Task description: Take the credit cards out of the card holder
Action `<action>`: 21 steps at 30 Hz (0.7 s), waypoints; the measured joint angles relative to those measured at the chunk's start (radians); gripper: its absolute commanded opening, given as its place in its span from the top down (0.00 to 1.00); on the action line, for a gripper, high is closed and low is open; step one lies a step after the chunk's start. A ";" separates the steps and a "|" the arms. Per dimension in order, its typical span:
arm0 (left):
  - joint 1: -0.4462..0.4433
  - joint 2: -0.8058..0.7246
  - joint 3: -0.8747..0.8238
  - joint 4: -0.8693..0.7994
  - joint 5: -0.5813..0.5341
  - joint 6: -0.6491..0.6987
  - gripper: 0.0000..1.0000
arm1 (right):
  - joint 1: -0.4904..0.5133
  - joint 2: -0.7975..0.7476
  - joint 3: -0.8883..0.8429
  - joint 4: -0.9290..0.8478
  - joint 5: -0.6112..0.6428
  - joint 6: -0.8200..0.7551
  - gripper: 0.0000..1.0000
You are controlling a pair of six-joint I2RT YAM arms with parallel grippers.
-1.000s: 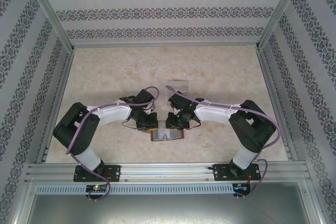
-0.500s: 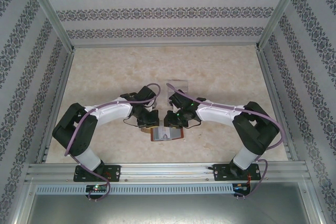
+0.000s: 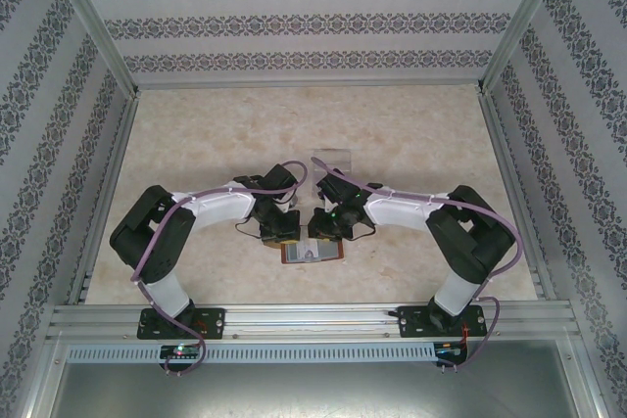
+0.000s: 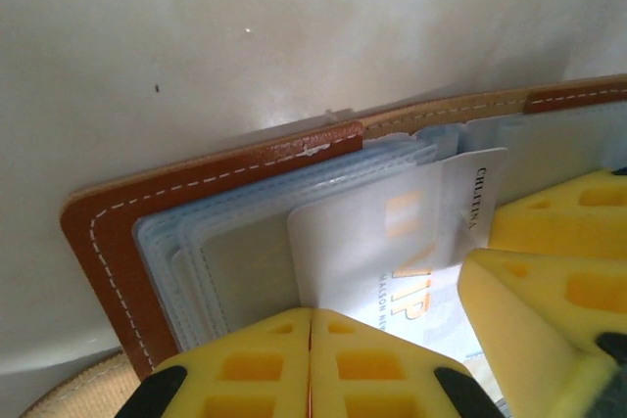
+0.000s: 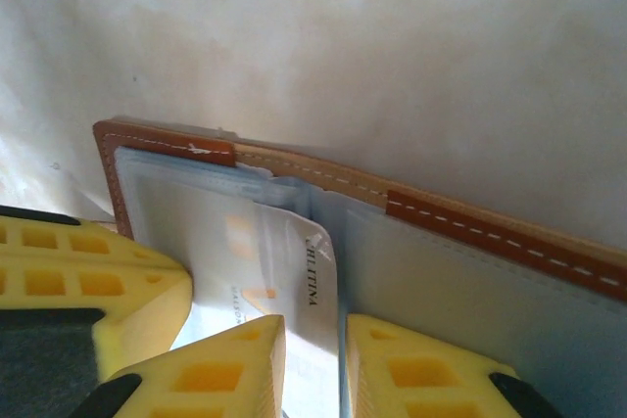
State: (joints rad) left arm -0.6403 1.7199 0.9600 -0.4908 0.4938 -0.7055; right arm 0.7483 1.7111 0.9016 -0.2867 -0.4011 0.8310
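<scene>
both arms fold inward, wrists tipped down over the card holder (image 4: 196, 178): left gripper (image 4: 311, 359) closed pad to pad, right gripper (image 5: 313, 359) slightly parted astride a credit card (image 5: 284, 261) edge, grip unclear.

Left arm (image 3: 211, 208) and right arm (image 3: 402, 208) both fold inward, wrists tipped down, almost nose to nose. Left gripper (image 4: 311, 318) is pinched fully closed, right gripper (image 5: 313, 325) has its fingers just slightly apart.

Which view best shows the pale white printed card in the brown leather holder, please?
Left wrist: the pale white printed card lies broad, print readable. Right wrist shows a narrower strip of it. From the top external camera the brown leather holder is tiny, card indistinct.
</scene>
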 measured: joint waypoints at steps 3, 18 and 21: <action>0.000 0.001 0.000 0.000 0.000 0.008 0.93 | -0.006 0.011 -0.016 0.034 -0.024 0.001 0.78; 0.000 0.003 0.006 -0.011 -0.005 0.022 0.93 | -0.035 -0.057 -0.105 0.164 -0.101 0.044 0.96; 0.000 0.003 0.007 -0.014 -0.006 0.022 0.93 | -0.039 -0.073 -0.105 0.163 -0.105 0.034 0.98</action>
State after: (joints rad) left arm -0.6403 1.7226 0.9668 -0.5049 0.4881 -0.6838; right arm 0.7090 1.6379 0.7971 -0.1234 -0.5064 0.8646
